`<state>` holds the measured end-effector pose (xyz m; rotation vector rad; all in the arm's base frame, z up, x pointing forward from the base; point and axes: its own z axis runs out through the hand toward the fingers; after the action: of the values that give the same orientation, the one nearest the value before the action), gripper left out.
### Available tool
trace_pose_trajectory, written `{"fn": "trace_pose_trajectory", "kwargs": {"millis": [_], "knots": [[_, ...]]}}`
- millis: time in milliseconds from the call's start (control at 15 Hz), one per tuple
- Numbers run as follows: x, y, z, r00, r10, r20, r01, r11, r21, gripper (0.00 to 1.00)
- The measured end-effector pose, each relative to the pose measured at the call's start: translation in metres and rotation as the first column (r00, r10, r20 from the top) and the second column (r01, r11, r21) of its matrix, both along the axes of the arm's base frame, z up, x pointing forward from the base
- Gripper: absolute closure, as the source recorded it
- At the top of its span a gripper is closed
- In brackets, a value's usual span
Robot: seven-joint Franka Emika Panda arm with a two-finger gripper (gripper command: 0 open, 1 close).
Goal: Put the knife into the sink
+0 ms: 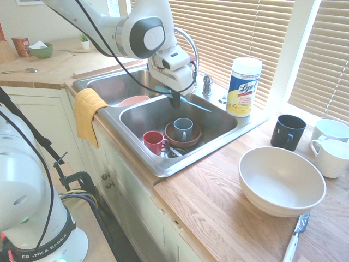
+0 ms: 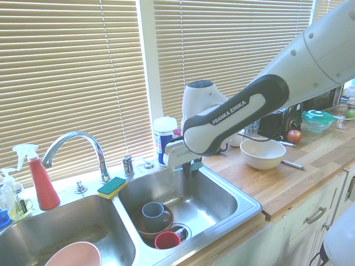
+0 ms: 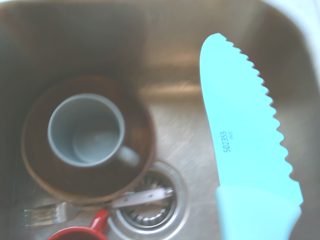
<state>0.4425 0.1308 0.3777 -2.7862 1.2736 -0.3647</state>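
Presently, a pink bowl (image 1: 133,100) is seen in the sink's (image 1: 229,134) left basin. In the right basin a red cup (image 1: 154,142), a fork (image 3: 55,214) and a grey mug (image 1: 183,129) – set inside a brown bowl (image 1: 192,140) – are found. Above that basin the gripper (image 1: 175,98) is held closed on the knife (image 1: 192,102), which is kept clear of the basin floor – blade extended sideways. Further right, a white bowl (image 1: 281,180) is placed on the counter (image 1: 218,202).

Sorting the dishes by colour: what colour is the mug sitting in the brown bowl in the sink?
Grey-blue. The mug shows best in the wrist view.
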Motion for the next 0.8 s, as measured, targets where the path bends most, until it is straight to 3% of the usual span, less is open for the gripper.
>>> {"fn": "trace_pose_trajectory", "kwargs": {"millis": [400, 800], "knots": [[0.02, 0.014, -0.1, 0.999, -0.038, -0.031, 0.039, 0.999, 0.017, 1.0], [0.047, 0.012, -0.166, 0.992, -0.092, -0.082, 0.094, 0.995, 0.026, 1.0]]}}
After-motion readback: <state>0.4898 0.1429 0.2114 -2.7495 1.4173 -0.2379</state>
